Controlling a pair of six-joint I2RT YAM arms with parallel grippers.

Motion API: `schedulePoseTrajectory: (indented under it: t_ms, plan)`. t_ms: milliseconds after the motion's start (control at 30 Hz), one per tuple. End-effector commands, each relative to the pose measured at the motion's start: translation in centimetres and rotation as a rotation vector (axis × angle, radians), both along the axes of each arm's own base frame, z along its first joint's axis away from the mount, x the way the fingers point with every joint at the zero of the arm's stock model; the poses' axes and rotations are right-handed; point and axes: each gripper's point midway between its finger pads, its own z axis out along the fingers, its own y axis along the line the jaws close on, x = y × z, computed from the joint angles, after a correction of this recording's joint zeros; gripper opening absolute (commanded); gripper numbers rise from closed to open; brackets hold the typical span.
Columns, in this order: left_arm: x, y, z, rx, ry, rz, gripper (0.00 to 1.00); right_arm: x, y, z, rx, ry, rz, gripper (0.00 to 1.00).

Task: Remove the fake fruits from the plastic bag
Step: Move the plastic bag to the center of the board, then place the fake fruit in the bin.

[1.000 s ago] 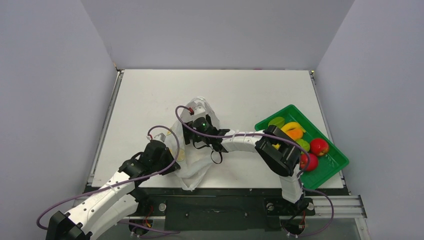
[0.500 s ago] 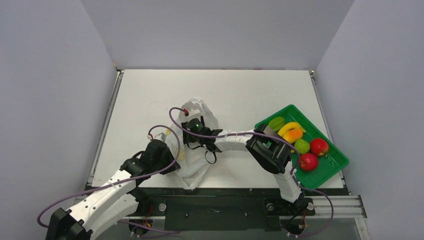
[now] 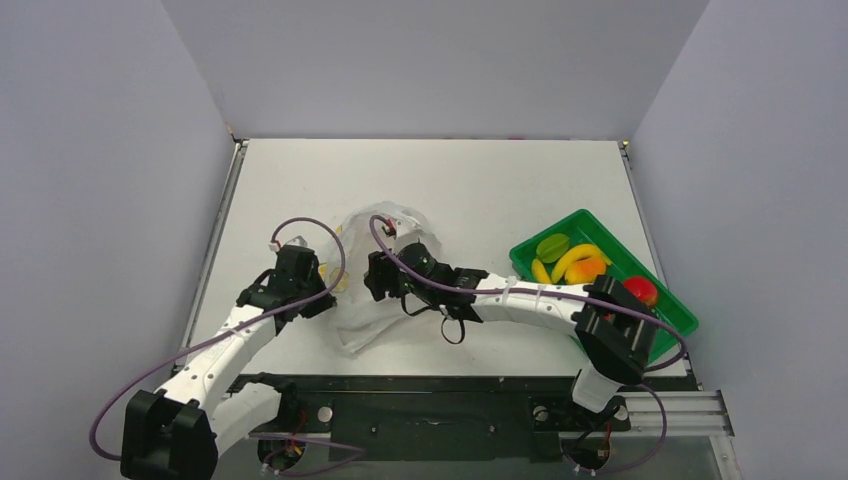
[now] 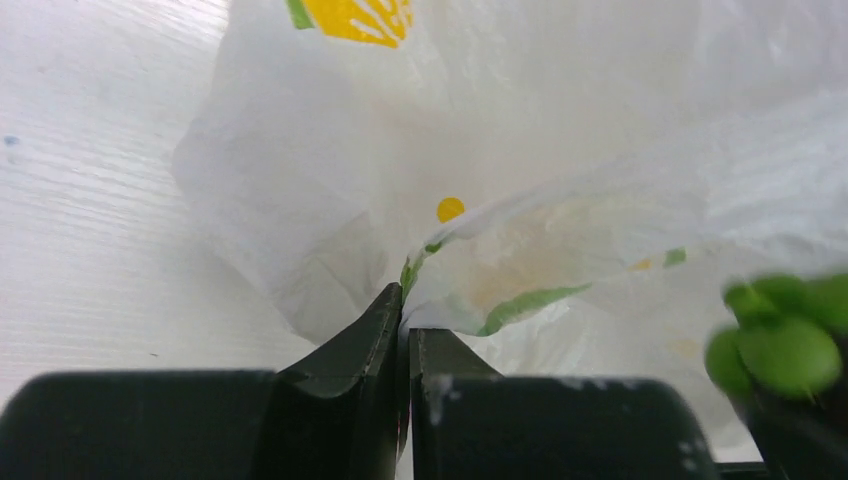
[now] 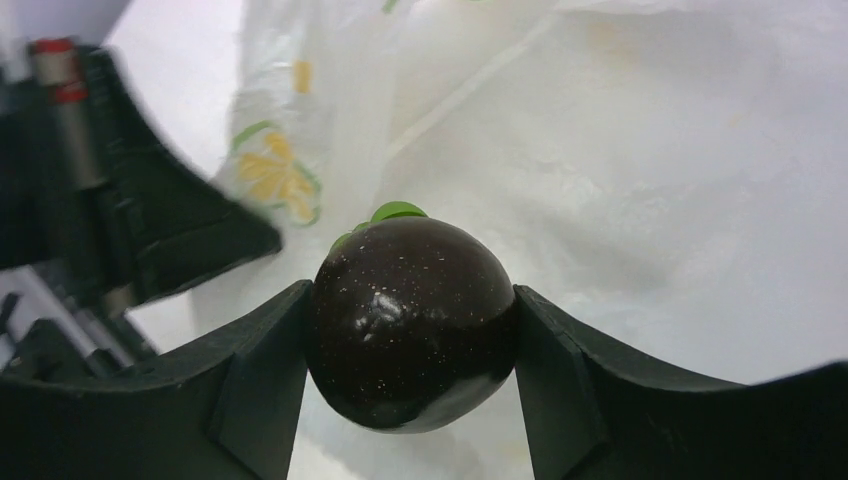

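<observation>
The plastic bag [image 3: 360,322] lies crumpled at the table's middle, thin and white with yellow and green print. My left gripper [image 3: 324,292] is shut on a fold of the bag's left edge [image 4: 470,215]. My right gripper [image 3: 380,280] sits over the bag's mouth, shut on a glossy dark purple fruit [image 5: 410,320] with a green stem, gripped on both sides by the fingers [image 5: 260,370]. Bag film [image 5: 620,170] fills the background behind it. Other fake fruits lie in the tray: a green starfruit [image 3: 551,245], bananas [image 3: 572,259], a mango [image 3: 588,271] and a red apple [image 3: 641,289].
The green rectangular tray [image 3: 545,231] stands at the table's right edge, partly covered by the right arm's elbow [image 3: 615,335]. A blurred green piece [image 4: 785,335] shows at the right of the left wrist view. Grey walls enclose the table on three sides.
The right gripper closed on the dark purple fruit and rose. The left gripper moved away and leftward, pulling the bag's edge with it.
</observation>
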Motion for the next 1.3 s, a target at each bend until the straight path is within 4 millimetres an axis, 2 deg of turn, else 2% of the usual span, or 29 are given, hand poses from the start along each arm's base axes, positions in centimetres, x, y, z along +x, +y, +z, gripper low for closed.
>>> schedulePoseTrajectory:
  t_ms: [0, 33, 67, 100, 133, 167, 267, 300, 333, 367, 400, 433, 467, 567, 600, 700, 733, 867, 900, 1000, 1100, 1267]
  plan:
    - [3.3, 1.2, 2.4, 0.029, -0.084, 0.002, 0.01, -3.6, 1.2, 4.5, 0.128, 0.004, 0.153, 0.0]
    - [3.7, 1.4, 2.7, 0.037, -0.088, 0.01, 0.01, -4.5, 1.4, 5.8, 0.164, 0.003, 0.197, 0.0]
    - [4.0, 2.1, 2.8, 0.054, -0.091, 0.035, 0.0, -5.2, 1.3, 6.1, 0.174, 0.008, 0.221, 0.0]
    - [4.4, 2.5, 3.1, 0.063, -0.095, 0.048, 0.0, -5.8, 1.1, 7.7, 0.206, -0.013, 0.236, 0.0]
    - [4.8, 3.4, 3.3, 0.08, -0.1, 0.082, 0.0, -6.2, 0.5, 9.0, 0.229, -0.032, 0.245, 0.0]
    - [5.1, 3.8, 3.5, 0.086, -0.105, 0.098, 0.0, -6.5, 0.2, 9.4, 0.233, -0.036, 0.249, 0.0]
    - [6.2, 6.0, 4.2, 0.097, -0.123, 0.178, 0.0, -7.5, -1.9, 12.2, 0.258, -0.095, 0.265, 0.0]
    - [6.7, 6.4, 4.6, 0.096, -0.138, 0.192, 0.0, -7.7, -2.5, 12.3, 0.242, -0.101, 0.264, 0.0]
    - [6.9, 7.4, 4.7, 0.099, -0.141, 0.22, 0.0, -7.7, -3.6, 13.3, 0.241, -0.136, 0.255, 0.0]
    - [7.4, 7.9, 5.2, 0.097, -0.157, 0.236, 0.0, -7.8, -4.5, 12.7, 0.197, -0.136, 0.25, 0.0]
    - [7.6, 8.7, 5.3, 0.098, -0.158, 0.255, 0.0, -7.8, -5.6, 13.6, 0.198, -0.16, 0.233, 0.0]
    - [8.0, 9.5, 5.9, 0.095, -0.174, 0.279, 0.0, -7.8, -6.5, 13.3, 0.167, -0.168, 0.22, 0.0]
    - [8.1, 10.8, 6.0, 0.102, -0.176, 0.313, 0.01, -7.5, -7.7, 13.9, 0.167, -0.193, 0.18, 0.0]
    - [8.8, 12.7, 6.8, 0.091, -0.198, 0.357, 0.04, -5.9, -11.9, 13.4, 0.113, -0.209, 0.007, 0.0]
    - [9.1, 13.0, 7.1, 0.087, -0.206, 0.357, 0.06, -4.8, -14.1, 13.2, 0.1, -0.225, -0.092, 0.0]
    - [9.4, 12.3, 7.4, -0.005, -0.228, 0.305, 0.11, -3.1, -18.9, 10.9, 0.082, -0.184, -0.295, 0.0]
    - [9.5, 12.1, 7.5, -0.024, -0.238, 0.298, 0.12, -2.5, -20.8, 10.9, 0.088, -0.181, -0.363, 0.0]
    - [9.2, 11.8, 8.6, -0.071, -0.278, 0.291, 0.24, -1.6, -26.6, 8.9, 0.074, -0.143, -0.614, 0.0]
    - [9.1, 11.8, 8.9, -0.073, -0.289, 0.292, 0.29, -1.6, -27.7, 8.7, 0.064, -0.147, -0.661, 0.0]
    - [8.7, 12.0, 10.7, -0.067, -0.334, 0.296, 0.37, -1.4, -31.0, 7.3, 0.02, -0.114, -0.791, 0.0]
    - [8.5, 12.3, 12.4, -0.055, -0.37, 0.304, 0.46, -1.3, -33.3, 5.8, -0.027, -0.073, -0.872, 0.0]
    - [7.8, 12.1, 14.2, -0.06, -0.397, 0.313, 0.49, -1.3, -37.5, 3.5, -0.14, 0.012, -1.012, 0.0]
